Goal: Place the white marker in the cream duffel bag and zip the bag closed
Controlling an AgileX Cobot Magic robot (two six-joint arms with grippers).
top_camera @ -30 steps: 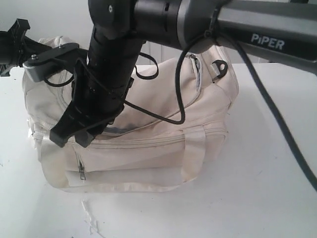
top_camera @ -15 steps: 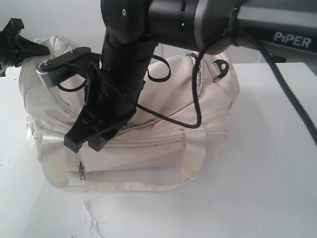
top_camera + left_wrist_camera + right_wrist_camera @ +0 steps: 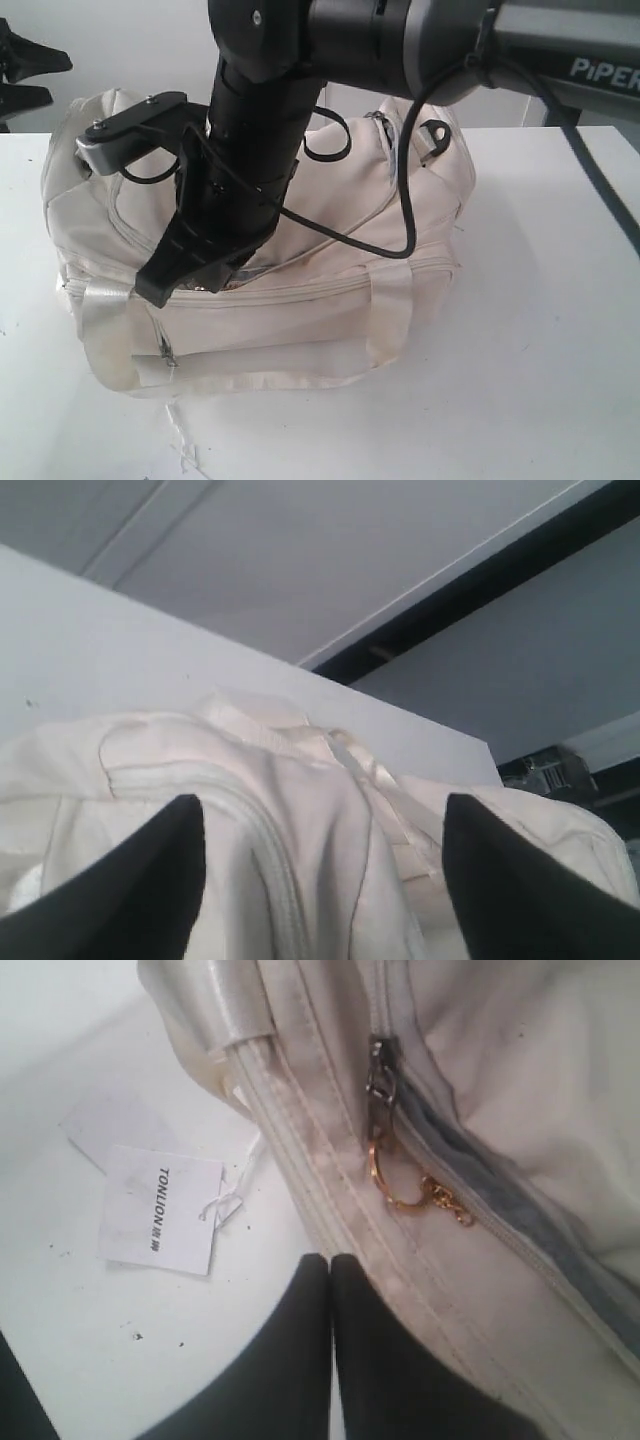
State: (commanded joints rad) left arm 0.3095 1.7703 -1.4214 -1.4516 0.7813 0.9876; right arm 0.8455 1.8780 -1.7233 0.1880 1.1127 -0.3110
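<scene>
The cream duffel bag (image 3: 330, 210) sits in the middle of the white table (image 3: 540, 330). The white marker is out of view. My right gripper (image 3: 165, 285) reaches across to the bag's front left, just above the front seam; its fingers are pressed together with nothing between them (image 3: 330, 1258). Just beyond its tips lie the bag's metal zip pull (image 3: 380, 1075) and a gold ring and chain (image 3: 405, 1188), untouched. A grey strip runs along the zip line past the pull. My left gripper (image 3: 58, 78) hangs open off the bag's far left end (image 3: 320, 815), with the bag's fabric (image 3: 320, 810) beyond its fingers.
A white paper tag (image 3: 160, 1210) printed TONLION lies on the table by the bag's front, tied on with string. The right arm's black cable (image 3: 400, 200) drapes over the bag's top. A black strap clip (image 3: 438, 132) sticks up at the bag's right end.
My right gripper has gone from half open to shut, and its arm has shifted slightly right. The left gripper has pulled back up and left, off the bag's end.
</scene>
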